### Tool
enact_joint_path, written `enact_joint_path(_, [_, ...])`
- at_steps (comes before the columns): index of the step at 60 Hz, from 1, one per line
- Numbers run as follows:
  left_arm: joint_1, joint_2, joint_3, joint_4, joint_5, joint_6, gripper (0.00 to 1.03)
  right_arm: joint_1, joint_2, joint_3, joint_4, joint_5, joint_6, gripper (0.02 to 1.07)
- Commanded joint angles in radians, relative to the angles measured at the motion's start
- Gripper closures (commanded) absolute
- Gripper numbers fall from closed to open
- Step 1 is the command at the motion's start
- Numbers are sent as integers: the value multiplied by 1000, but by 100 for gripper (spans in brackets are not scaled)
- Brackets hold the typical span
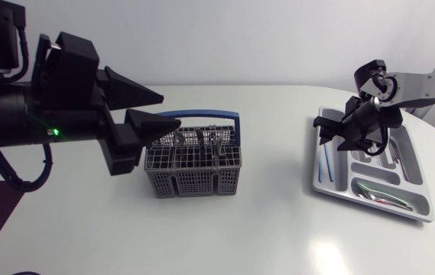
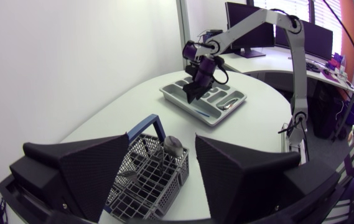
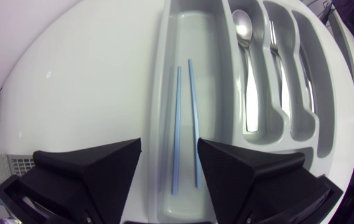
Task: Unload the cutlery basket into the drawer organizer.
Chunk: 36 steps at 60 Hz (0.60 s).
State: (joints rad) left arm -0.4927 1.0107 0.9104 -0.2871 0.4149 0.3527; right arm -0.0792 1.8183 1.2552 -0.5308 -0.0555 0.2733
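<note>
Closest, the left tool (image 2: 162,140) hangs with its wedge fingers spread wide and nothing between them, above the grey mesh cutlery basket (image 2: 149,180). The basket stands on the white bench (image 1: 263,229) with its blue handle (image 1: 202,116) raised. A few metal pieces poke up from the basket, among them a spoon (image 2: 173,145) bowl-end up. They look light, stiff and slick (likely to slip in a loose pinch), so the narrow neck just above the mesh seems the best place to take hold. Well apart across the bench lies the grey drawer organizer (image 3: 164,93). The right tool (image 3: 169,142) hovers over its long compartment, fingers apart and empty, with two blue chopsticks (image 3: 193,118) lying below; a sorted spoon (image 3: 242,28) and other cutlery lie in neighbouring slots
</note>
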Motion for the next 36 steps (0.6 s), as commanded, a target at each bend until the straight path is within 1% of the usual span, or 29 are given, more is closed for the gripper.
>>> enact_joint_path(1, [-60, 11, -30, 5, -51, 29, 9, 21, -105, -71, 29, 0, -57, 25])
enact_joint_path(5, [-118, 29, -25, 8, -113, 28, 9, 39, -168, -120, 61, -3, -102, 25])
enact_joint_path(12, [-187, 88, 13, 5, -211, 6, 9, 59, -284, -218, 138, 0, -148, 25])
enact_joint_path(15, [-224, 120, 44, 0, -268, -8, 9, 64, -344, -261, 164, 0, -158, 25])
enact_joint_path(17, [-245, 147, 67, -3, -306, -24, 9, 67, -375, -284, 180, -1, -167, 23])
enact_joint_path(21, [-274, 197, 119, -32, -349, -50, 9, 71, -435, -336, 216, 0, -172, 18])
enact_joint_path(26, [-313, 239, 176, -58, -419, -67, 9, 81, -481, -376, 242, 0, -178, 18])
enact_joint_path(31, [-342, 256, 208, -66, -487, -50, 9, 93, -496, -399, 246, -4, -207, 18])
enact_joint_path(36, [-337, 261, 243, -80, -496, -27, 9, 113, -502, -422, 247, -7, -255, 18])
